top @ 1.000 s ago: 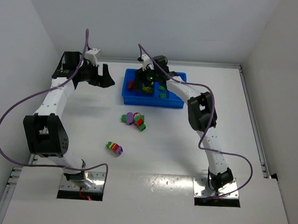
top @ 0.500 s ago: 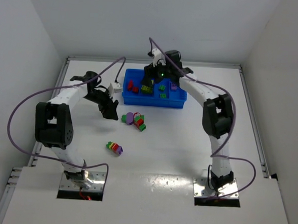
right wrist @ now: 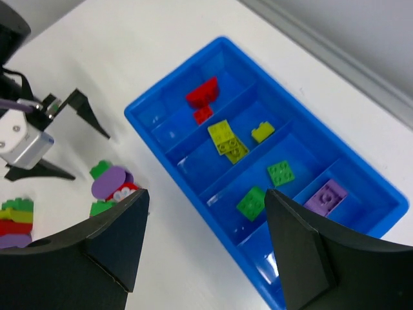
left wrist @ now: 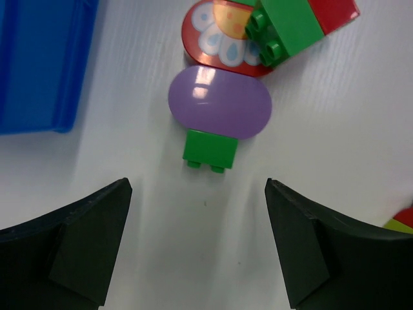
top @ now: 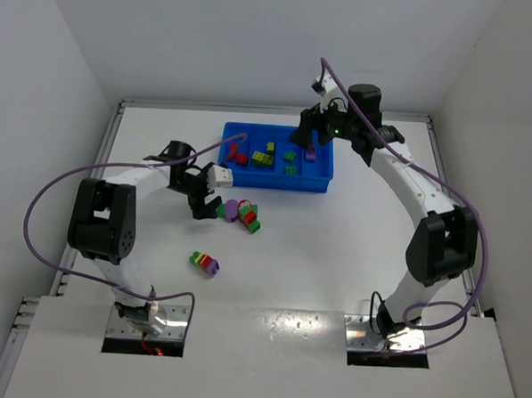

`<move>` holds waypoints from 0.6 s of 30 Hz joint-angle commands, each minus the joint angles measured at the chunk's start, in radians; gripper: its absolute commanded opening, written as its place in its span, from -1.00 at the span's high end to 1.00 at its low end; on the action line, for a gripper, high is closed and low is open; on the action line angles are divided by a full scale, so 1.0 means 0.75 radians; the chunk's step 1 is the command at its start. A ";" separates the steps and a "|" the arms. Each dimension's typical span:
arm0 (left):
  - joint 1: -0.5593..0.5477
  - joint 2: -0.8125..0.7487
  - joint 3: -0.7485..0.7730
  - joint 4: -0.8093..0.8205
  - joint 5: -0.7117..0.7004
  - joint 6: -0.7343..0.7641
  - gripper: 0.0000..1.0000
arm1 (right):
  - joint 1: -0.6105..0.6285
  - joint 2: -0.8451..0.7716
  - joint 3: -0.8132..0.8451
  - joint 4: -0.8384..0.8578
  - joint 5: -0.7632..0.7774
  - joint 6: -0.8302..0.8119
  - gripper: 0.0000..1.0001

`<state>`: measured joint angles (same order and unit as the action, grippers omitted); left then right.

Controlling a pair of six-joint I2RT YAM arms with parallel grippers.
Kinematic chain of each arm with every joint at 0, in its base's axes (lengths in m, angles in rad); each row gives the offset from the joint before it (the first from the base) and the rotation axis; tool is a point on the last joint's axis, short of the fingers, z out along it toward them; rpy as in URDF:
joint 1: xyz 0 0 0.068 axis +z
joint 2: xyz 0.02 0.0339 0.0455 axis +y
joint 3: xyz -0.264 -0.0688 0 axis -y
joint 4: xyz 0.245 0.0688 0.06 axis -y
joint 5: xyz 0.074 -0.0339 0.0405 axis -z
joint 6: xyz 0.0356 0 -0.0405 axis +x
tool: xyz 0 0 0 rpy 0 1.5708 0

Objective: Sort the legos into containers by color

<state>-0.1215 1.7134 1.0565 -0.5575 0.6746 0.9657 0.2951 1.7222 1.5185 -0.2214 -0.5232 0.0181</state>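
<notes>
The left gripper (left wrist: pixel 197 194) hangs low over the table (left wrist: pixel 335 142), jaws spread with nothing between them. Just ahead of its fingertips lies a green brick (left wrist: pixel 210 150) touching a purple rounded piece (left wrist: pixel 219 106), and a red flower-printed piece (left wrist: pixel 219 48) sits beyond that. The right gripper (right wrist: pixel 203 200) is parted and empty too, high above the blue tray (right wrist: pixel 310 121). The tray's compartments, beyond those jaws, hold red bricks (right wrist: pixel 203 97), yellow bricks (right wrist: pixel 226 139), green bricks (right wrist: pixel 281 173) and a purple brick (right wrist: pixel 326 194).
</notes>
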 commanded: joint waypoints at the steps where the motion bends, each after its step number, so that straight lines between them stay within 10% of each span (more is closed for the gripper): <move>1: -0.016 0.041 0.037 0.130 0.031 0.083 -0.79 | -0.017 -0.058 -0.047 -0.007 0.019 -0.028 -0.46; 18: -0.143 0.125 0.074 0.103 0.019 0.201 -0.45 | -0.083 -0.097 -0.098 -0.020 0.031 -0.028 -0.46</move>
<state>-0.2161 1.7985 1.0756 -0.4824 0.6609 1.0557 0.2428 1.7027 1.4570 -0.2562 -0.5011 0.0029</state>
